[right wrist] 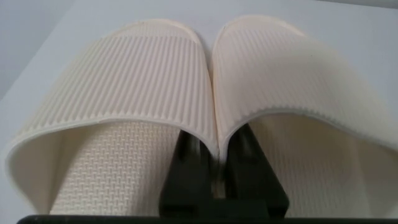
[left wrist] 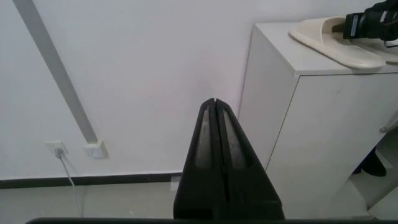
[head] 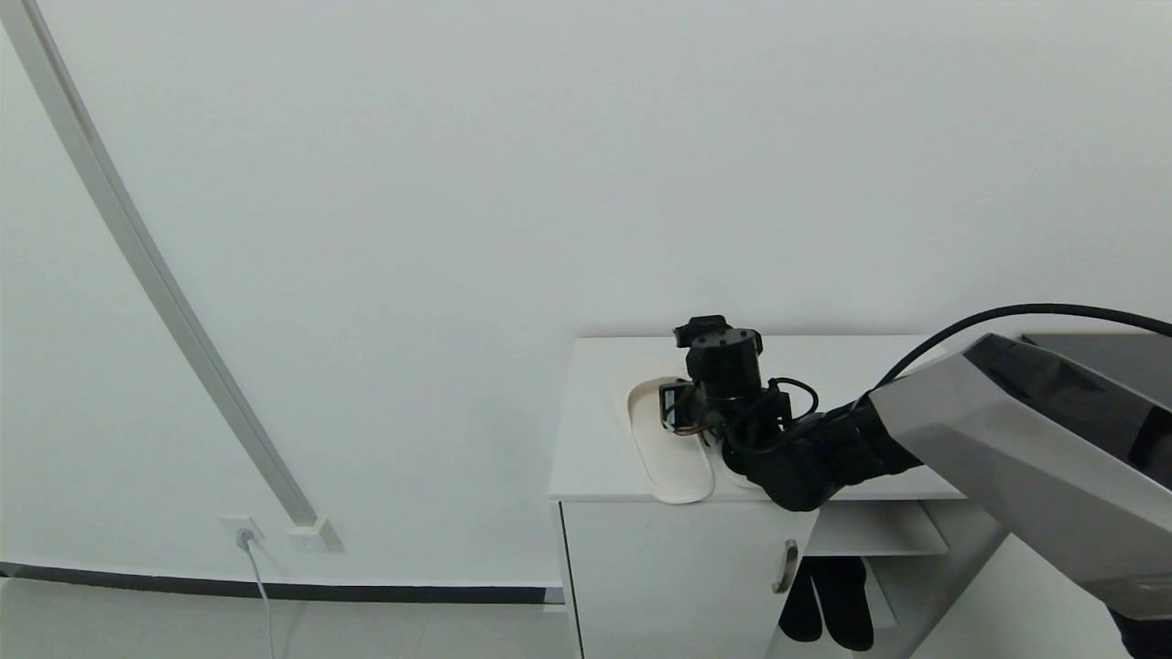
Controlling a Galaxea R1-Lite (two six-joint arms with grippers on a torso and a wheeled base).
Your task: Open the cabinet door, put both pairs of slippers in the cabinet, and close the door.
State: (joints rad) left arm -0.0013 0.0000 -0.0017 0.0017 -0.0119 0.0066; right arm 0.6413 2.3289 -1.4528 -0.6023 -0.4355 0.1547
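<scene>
A pair of cream slippers (head: 673,458) lies side by side on top of the white cabinet (head: 595,430). My right gripper (head: 678,407) sits at their openings. In the right wrist view one finger (right wrist: 186,171) is inside each slipper (right wrist: 137,81), and the two are shut on the adjoining strap edges. The cabinet's right side stands open, showing a shelf (head: 879,531) and a pair of black slippers (head: 829,599) below it. The left door (head: 678,586), with its handle (head: 786,566), is shut. My left gripper (left wrist: 215,102) hangs shut and empty, to the left of the cabinet (left wrist: 323,124).
A grey conduit (head: 137,247) runs diagonally down the white wall to a box near the floor. Beside it is a wall socket (head: 240,531) with a cable hanging down. Bare floor lies to the left of the cabinet.
</scene>
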